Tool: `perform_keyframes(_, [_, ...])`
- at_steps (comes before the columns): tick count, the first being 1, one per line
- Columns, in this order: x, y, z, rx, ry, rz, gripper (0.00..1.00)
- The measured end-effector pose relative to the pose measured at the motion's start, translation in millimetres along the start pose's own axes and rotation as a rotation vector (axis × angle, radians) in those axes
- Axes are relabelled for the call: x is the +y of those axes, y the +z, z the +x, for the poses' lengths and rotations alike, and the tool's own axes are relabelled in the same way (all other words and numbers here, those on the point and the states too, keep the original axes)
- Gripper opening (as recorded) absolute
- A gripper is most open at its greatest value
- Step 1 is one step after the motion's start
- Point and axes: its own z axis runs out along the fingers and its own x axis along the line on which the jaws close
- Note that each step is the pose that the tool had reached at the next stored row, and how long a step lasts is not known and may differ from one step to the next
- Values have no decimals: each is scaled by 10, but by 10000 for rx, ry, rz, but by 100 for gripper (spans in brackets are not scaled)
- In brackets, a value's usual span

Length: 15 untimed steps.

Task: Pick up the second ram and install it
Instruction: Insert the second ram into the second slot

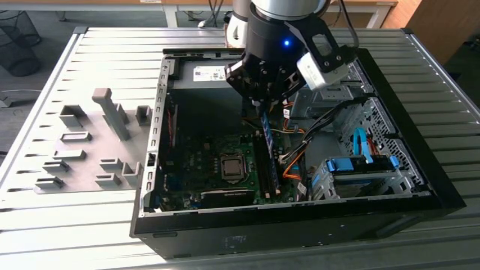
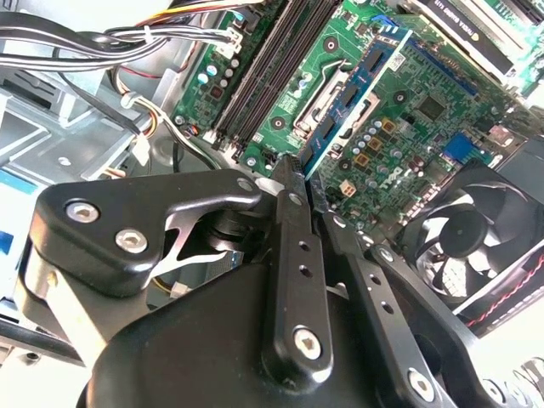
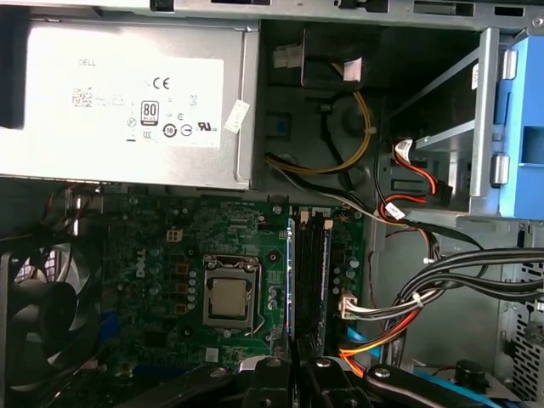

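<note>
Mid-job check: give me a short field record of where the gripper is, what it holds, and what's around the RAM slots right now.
gripper: inside the open computer case, above the motherboard; gripper
fingers: closed on the second ram, held on edge
ram position: over the memory slots, between the CPU socket and the cable bundle; seating cannot be told
nearby: case fan, power supply, blue drive bracket
outside case: grey holder blocks on the table
</note>
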Motion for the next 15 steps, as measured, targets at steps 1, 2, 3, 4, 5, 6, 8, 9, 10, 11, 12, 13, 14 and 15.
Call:
perform_keyframes(1, [0, 3, 0, 0, 3, 0, 14])
perform_keyframes(2, [0, 5, 0, 0, 6, 0, 14])
perform_keyframes(3, [0, 8, 0, 0, 8, 0, 14])
perform_keyframes(4, [0, 11, 0, 0, 11, 0, 14])
perform_keyframes(5, [0, 14, 0, 0, 13, -1, 14])
perform_keyframes(6, [0, 16, 0, 0, 16, -1, 14])
perform_keyframes(8, [0, 21, 0, 0, 21, -1, 14])
perform_keyframes(9, [0, 24, 0, 0, 24, -1, 14])
perform_keyframes(10, [0, 27, 0, 1, 26, 0, 14])
perform_keyframes(11, [1, 30, -1, 0, 29, -1, 14])
perform_keyframes(12, [1, 32, -1, 0, 32, -1, 14])
perform_keyframes(13, [1, 35, -1, 0, 34, -1, 14])
perform_keyframes(14, [1, 37, -1, 1, 37, -1, 14])
perform_keyframes(15, [1, 40, -1, 1, 39, -1, 14])
